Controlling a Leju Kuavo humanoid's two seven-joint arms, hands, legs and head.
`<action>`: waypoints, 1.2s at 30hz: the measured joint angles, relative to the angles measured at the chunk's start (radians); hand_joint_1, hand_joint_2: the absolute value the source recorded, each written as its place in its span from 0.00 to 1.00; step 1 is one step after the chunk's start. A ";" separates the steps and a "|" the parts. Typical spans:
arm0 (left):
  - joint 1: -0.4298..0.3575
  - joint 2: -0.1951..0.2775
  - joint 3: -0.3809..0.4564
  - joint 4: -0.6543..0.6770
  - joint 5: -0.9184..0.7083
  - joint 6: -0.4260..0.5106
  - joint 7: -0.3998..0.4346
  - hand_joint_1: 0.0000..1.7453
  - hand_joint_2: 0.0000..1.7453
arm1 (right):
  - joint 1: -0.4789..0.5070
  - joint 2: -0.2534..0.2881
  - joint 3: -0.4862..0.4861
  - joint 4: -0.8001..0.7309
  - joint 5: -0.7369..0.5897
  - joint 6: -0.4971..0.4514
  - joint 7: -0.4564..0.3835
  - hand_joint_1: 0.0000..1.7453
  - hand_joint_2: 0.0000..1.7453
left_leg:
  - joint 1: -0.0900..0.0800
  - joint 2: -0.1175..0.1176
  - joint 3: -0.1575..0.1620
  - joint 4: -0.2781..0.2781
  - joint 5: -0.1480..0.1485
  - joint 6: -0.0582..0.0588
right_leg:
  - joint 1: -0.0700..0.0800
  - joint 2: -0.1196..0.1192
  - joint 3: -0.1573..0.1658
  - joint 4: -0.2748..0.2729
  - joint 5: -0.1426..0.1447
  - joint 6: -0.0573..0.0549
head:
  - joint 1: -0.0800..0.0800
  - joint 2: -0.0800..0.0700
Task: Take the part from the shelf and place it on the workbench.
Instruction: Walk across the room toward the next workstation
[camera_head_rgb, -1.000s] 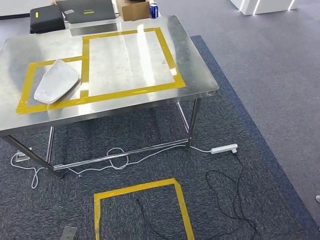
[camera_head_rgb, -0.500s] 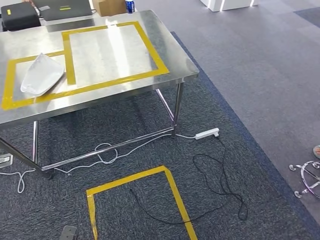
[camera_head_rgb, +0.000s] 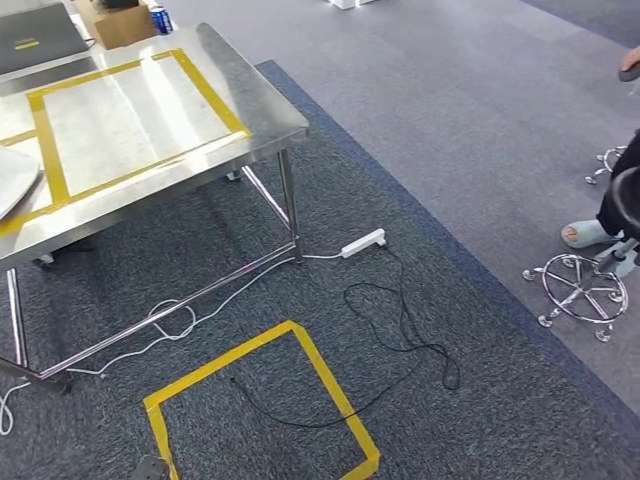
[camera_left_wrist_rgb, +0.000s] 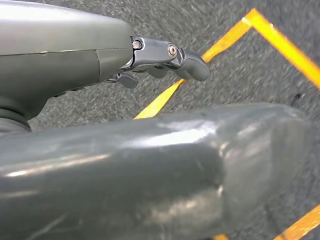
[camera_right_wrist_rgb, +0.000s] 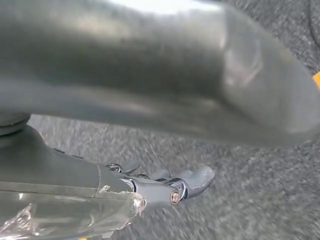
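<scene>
Both hands hang over the carpet, the left hand (camera_left_wrist_rgb: 166, 60) and right hand (camera_right_wrist_rgb: 166, 187) with fingers apart, holding nothing; the white part (camera_head_rgb: 13, 180) lies on the steel worktop (camera_head_rgb: 249, 100), inside its yellow tape frame, presumably the marked drop zone.

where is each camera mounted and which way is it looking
Head view: high on the body, looking forward and down at the steel table, carpet and yellow floor tape.
Left wrist view: behind the left hand, facing carpet and tape.
Right wrist view: behind the right hand, facing carpet.
Shared: head and left wrist views both show the floor tape.
</scene>
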 joint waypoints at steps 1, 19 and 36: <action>0.001 0.000 0.000 0.000 -0.004 -0.009 0.004 0.00 0.00 | 0.002 0.000 -0.002 0.000 0.003 0.002 0.001 0.00 0.00 | -0.003 -0.004 -0.006 0.020 0.004 0.004 | 0.003 0.015 -0.005 0.001 0.004 -0.001 | 0.000 0.000; 0.005 -0.027 0.057 0.002 0.007 -0.068 0.040 0.00 0.00 | 0.025 -0.033 -0.008 -0.002 0.042 -0.052 0.041 0.00 0.00 | 0.006 0.062 0.147 -0.282 0.132 0.045 | -0.024 -0.041 -0.086 0.159 -0.046 0.085 | 0.015 0.000; 0.000 -0.030 0.086 0.002 0.021 -0.049 0.022 0.00 0.00 | 0.021 -0.036 -0.017 -0.003 0.031 -0.058 0.071 0.00 0.00 | -0.002 -0.067 0.114 -0.210 0.117 0.030 | -0.006 0.100 -0.054 0.035 0.023 0.021 | 0.009 0.000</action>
